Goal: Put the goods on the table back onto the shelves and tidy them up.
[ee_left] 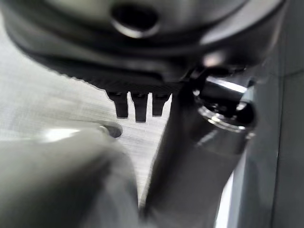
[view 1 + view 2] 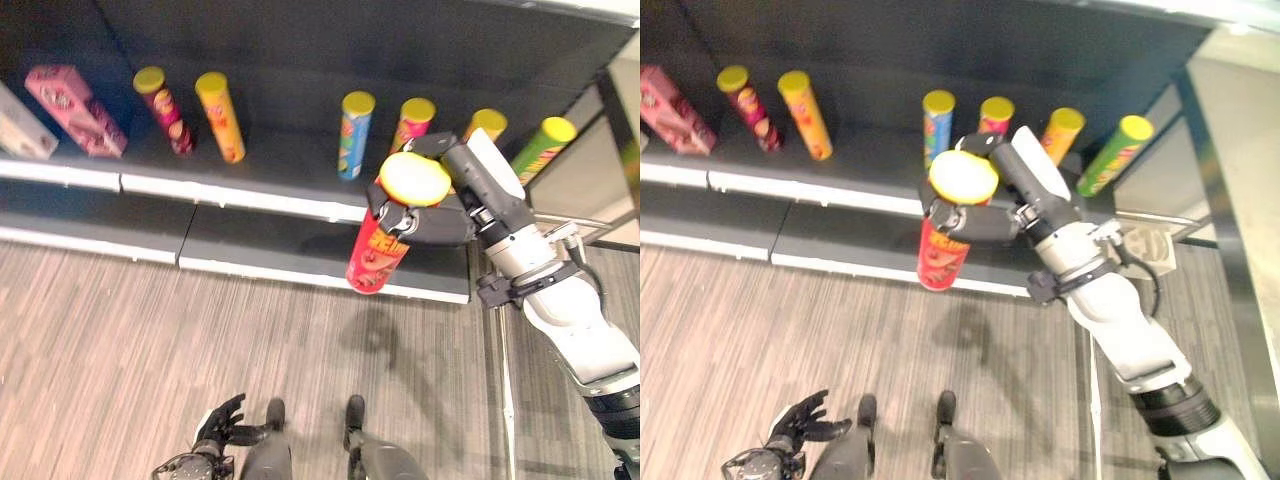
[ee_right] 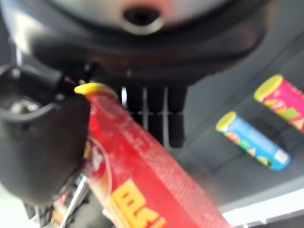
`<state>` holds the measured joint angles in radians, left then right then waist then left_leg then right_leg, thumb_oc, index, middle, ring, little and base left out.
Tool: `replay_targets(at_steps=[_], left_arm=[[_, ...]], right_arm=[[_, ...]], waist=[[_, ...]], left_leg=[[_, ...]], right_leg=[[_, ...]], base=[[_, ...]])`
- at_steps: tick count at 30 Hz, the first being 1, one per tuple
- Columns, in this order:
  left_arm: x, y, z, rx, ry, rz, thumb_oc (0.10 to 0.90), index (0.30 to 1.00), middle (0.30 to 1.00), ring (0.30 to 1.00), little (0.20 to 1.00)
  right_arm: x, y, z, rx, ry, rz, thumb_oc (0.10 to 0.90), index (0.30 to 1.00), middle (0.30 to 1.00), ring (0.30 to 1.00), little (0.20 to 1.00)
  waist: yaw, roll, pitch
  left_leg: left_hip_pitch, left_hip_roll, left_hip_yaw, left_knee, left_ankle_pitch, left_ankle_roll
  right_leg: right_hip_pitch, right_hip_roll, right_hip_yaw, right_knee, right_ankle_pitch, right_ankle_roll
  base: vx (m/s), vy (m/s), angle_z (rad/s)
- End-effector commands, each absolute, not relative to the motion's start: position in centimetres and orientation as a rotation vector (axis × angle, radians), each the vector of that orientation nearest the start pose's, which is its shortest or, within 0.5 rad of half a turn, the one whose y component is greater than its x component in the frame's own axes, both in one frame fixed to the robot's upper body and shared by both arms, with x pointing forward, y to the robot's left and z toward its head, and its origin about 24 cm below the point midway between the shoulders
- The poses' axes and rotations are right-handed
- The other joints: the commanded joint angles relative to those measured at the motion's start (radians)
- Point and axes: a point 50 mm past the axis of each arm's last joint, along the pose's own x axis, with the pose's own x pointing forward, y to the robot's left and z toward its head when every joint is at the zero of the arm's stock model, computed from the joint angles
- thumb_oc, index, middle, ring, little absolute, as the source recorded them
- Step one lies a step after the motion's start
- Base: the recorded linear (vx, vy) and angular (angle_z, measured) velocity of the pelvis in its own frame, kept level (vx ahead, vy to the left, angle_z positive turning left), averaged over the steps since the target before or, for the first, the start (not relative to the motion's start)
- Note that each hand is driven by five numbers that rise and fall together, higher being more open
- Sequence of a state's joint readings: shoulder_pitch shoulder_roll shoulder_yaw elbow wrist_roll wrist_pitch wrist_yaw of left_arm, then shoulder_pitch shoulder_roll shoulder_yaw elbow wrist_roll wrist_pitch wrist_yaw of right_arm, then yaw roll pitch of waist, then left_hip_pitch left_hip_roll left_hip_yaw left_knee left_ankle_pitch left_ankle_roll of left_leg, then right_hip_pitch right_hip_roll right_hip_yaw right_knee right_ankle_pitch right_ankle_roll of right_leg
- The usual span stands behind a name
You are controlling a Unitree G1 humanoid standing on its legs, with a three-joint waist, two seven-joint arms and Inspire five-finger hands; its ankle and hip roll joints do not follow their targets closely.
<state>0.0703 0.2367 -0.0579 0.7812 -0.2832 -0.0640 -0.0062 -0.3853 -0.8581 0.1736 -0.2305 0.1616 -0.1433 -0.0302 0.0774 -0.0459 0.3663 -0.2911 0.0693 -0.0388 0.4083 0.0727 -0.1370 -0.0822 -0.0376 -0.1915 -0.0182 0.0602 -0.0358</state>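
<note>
So there's this long dark shelf (image 2: 270,165) with a row of chip cans standing on it: maroon (image 2: 165,108), orange (image 2: 220,115), blue (image 2: 352,133), pink (image 2: 412,122), another orange (image 2: 486,123) and a green one (image 2: 543,145), plus a pink box (image 2: 75,110) far left. The right hand (image 2: 430,222) has its fingers wrapped around a red can (image 2: 378,250) with a yellow lid, held in front of the shelf edge. The left hand (image 2: 220,422) hangs low by the wood floor (image 2: 120,330), fingers relaxed and spread.

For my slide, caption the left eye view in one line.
Right hand fingers grip a red yellow-lidded can before the shelf of upright cans.
</note>
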Motion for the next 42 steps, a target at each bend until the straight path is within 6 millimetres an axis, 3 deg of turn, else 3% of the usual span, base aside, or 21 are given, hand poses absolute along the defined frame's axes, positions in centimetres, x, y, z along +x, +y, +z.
replay_targets(at_steps=[1,4,6,7,8,10,14,17,18,21,22,24,32,39,42], left_arm=[[13.4,24.9,-11.7,0.045,0.795,0.206,0.800,0.900,0.900,0.900,0.900],[13.0,25.6,-11.6,0.089,0.809,0.218,0.800,0.900,0.900,0.900,0.900],[12.9,25.9,-11.7,0.105,0.819,0.223,0.800,0.900,0.900,0.900,0.900],[12.5,25.8,-12.0,0.129,0.839,0.213,0.800,0.900,0.900,0.900,0.900],[12.5,25.8,-12.0,0.131,0.840,0.212,0.800,0.900,0.900,0.900,0.900],[12.6,26.8,-11.6,0.209,0.843,0.193,0.800,0.900,0.900,0.900,0.900],[12.4,28.1,-11.3,0.220,0.845,0.250,0.800,0.900,0.900,0.900,0.900],[12.5,28.4,-11.1,0.224,0.838,0.262,0.800,0.900,0.900,0.900,0.900],[12.8,28.4,-11.1,0.221,0.829,0.264,0.800,0.900,0.900,0.900,0.900],[13.2,28.1,-11.0,0.217,0.815,0.257,0.800,0.900,0.900,0.900,0.900],[13.3,28.3,-10.9,0.233,0.813,0.251,0.800,0.900,0.900,0.900,0.900],[13.1,27.8,-11.0,0.207,0.813,0.253,0.800,0.900,0.900,0.900,0.900],[13.1,26.4,-11.2,0.168,0.795,0.236,0.800,0.900,0.900,0.900,0.900],[13.6,25.6,-10.9,0.198,0.759,0.208,0.800,0.900,0.900,0.900,0.900],[14.4,25.4,-10.5,0.223,0.724,0.191,0.800,0.900,0.900,0.900,0.900]], right_arm=[[25.1,-17.8,27.9,-0.667,-0.990,0.223,0.400,0.300,0.300,0.300,0.300],[25.5,-18.3,27.3,-0.674,-0.965,0.167,0.400,0.300,0.300,0.300,0.300],[25.5,-18.9,27.0,-0.701,-0.948,0.123,0.400,0.300,0.300,0.300,0.300],[25.3,-19.3,26.6,-0.706,-0.940,0.096,0.400,0.300,0.300,0.300,0.300],[25.3,-19.3,26.6,-0.706,-0.939,0.095,0.400,0.300,0.300,0.300,0.300],[25.0,-18.6,26.7,-0.699,-0.980,0.074,0.400,0.300,0.300,0.300,0.300],[25.4,-18.0,26.9,-0.706,-1.009,0.033,0.400,0.300,0.300,0.300,0.300],[25.5,-17.6,26.9,-0.698,-1.017,0.031,0.400,0.300,0.300,0.300,0.300],[25.5,-17.3,27.2,-0.694,-1.035,0.032,0.400,0.300,0.300,0.300,0.300],[25.5,-16.6,27.9,-0.691,-1.079,0.043,0.400,0.300,0.300,0.300,0.300],[25.5,-16.7,27.6,-0.694,-1.075,0.035,0.400,0.300,0.300,0.300,0.300],[25.6,-16.2,27.5,-0.710,-1.080,0.035,0.400,0.300,0.300,0.300,0.300],[26.3,-15.6,27.1,-0.777,-1.079,-0.012,0.400,0.300,0.300,0.300,0.300],[29.2,-15.9,28.7,-0.999,-1.132,-0.277,0.400,0.300,0.300,0.300,0.300],[30.4,-17.3,30.5,-1.092,-1.141,-0.446,0.400,0.300,0.300,0.300,0.300]], waist=[[0.003,-0.008,-0.065],[0.017,0.001,-0.090],[0.019,0.016,-0.109],[0.018,0.040,-0.137],[0.019,0.039,-0.137],[0.027,0.047,-0.146],[0.041,0.047,-0.137],[0.038,0.048,-0.121],[0.031,0.056,-0.103],[0.023,0.064,-0.086],[0.017,0.057,-0.082],[0.019,0.052,-0.079],[0.029,0.061,-0.080],[0.084,0.091,-0.050],[0.109,0.113,-0.020]], left_leg=[[0.092,0.012,0.068,-0.098,-0.176,0.045],[0.073,0.153,0.009,-0.356,-0.005,0.010],[0.077,0.179,-0.002,-0.459,0.038,-0.016],[0.097,0.167,0.002,-0.479,0.043,-0.034],[0.097,0.165,0.002,-0.479,0.043,-0.034],[0.108,0.078,0.022,-0.408,-0.014,0.011],[0.153,0.022,0.088,-0.416,-0.049,0.070],[0.159,0.011,0.102,-0.422,-0.054,0.078],[0.163,0.002,0.103,-0.429,-0.057,0.081],[0.166,-0.001,0.102,-0.436,-0.063,0.078],[0.158,-0.006,0.093,-0.426,-0.068,0.077],[0.157,-0.007,0.089,-0.419,-0.066,0.076],[0.140,0.022,0.060,-0.446,-0.037,0.052],[0.110,0.022,0.023,-0.470,-0.010,0.041],[0.080,0.012,0.006,-0.469,-0.003,0.038]], right_leg=[[0.072,-0.063,-0.034,-0.029,-0.071,0.139],[0.095,-0.099,-0.029,-0.043,-0.102,0.166],[0.122,-0.112,-0.023,-0.053,-0.121,0.181],[0.154,-0.140,-0.024,-0.064,-0.114,0.201],[0.155,-0.142,-0.025,-0.065,-0.114,0.202],[0.141,-0.248,0.003,0.007,-0.081,0.226],[0.064,-0.317,0.002,0.127,-0.033,0.228],[0.026,-0.303,0.010,0.153,-0.007,0.227],[-0.007,-0.272,0.007,0.120,-0.001,0.221],[-0.047,-0.241,-0.006,0.041,0.031,0.227],[-0.038,-0.227,0.027,-0.025,0.028,0.237],[-0.025,-0.222,0.049,-0.037,0.045,0.235],[-0.013,-0.206,0.014,-0.064,0.043,0.230],[-0.014,-0.208,-0.024,-0.059,0.031,0.230],[-0.032,-0.219,-0.039,-0.047,0.030,0.233]], base=[[0.24,0.154,0.29],[0.31,0.300,0.05],[0.36,0.393,0.00],[0.41,0.481,-0.06],[0.37,0.494,-0.25],[0.30,0.571,-0.34],[0.09,0.308,-0.52],[0.01,0.157,-0.28],[-0.03,0.036,0.00],[0.01,-0.020,-0.06],[0.06,-0.077,0.14],[0.06,-0.090,0.42],[0.02,-0.095,0.17],[-0.02,-0.049,0.17],[-0.08,-0.006,0.14]])
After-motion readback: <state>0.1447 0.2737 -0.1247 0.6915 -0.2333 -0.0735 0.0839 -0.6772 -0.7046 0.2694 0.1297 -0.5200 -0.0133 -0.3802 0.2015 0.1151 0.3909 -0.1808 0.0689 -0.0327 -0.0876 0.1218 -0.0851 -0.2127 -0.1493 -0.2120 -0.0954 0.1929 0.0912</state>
